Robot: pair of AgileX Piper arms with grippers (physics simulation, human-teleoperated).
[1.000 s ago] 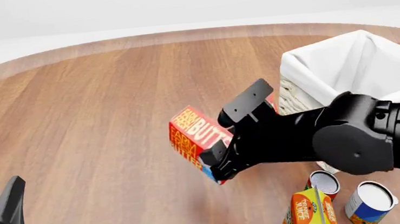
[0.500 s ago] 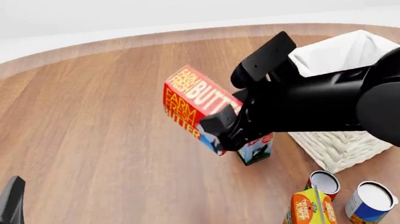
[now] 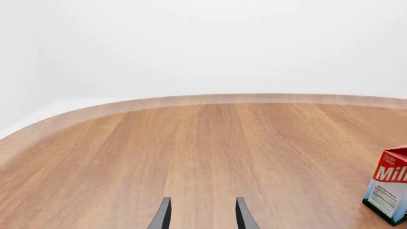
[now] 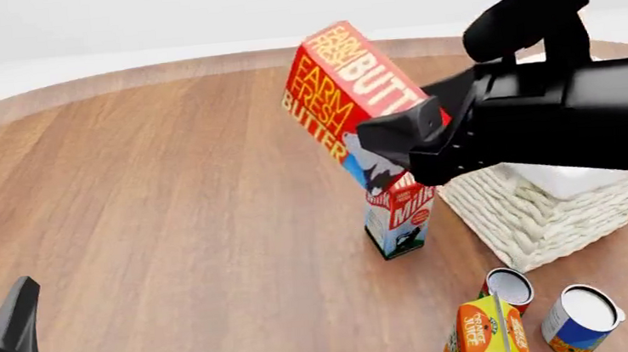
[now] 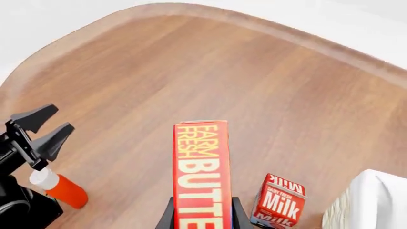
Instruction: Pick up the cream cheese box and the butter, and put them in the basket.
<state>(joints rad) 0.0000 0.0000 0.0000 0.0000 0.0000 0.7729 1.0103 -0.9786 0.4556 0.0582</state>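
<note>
Light is bright, even and diffuse, as in a clean render, with no single lamp to be made out. The wooden counter (image 4: pixel 156 198) shows only faint soft shading beneath the milk carton (image 4: pixel 400 220). No glare, blur or grain; everything is sharp from near edge to far rim, against a blank white backdrop.

The front view looks down from above the table's (image 4: pixel 156 198) near edge toward its far curved edge. The left wrist view sits low, skimming across the wood to that same far edge. The right wrist view looks steeply down from high up. All three share the milk carton (image 4: pixel 401 219).
</note>
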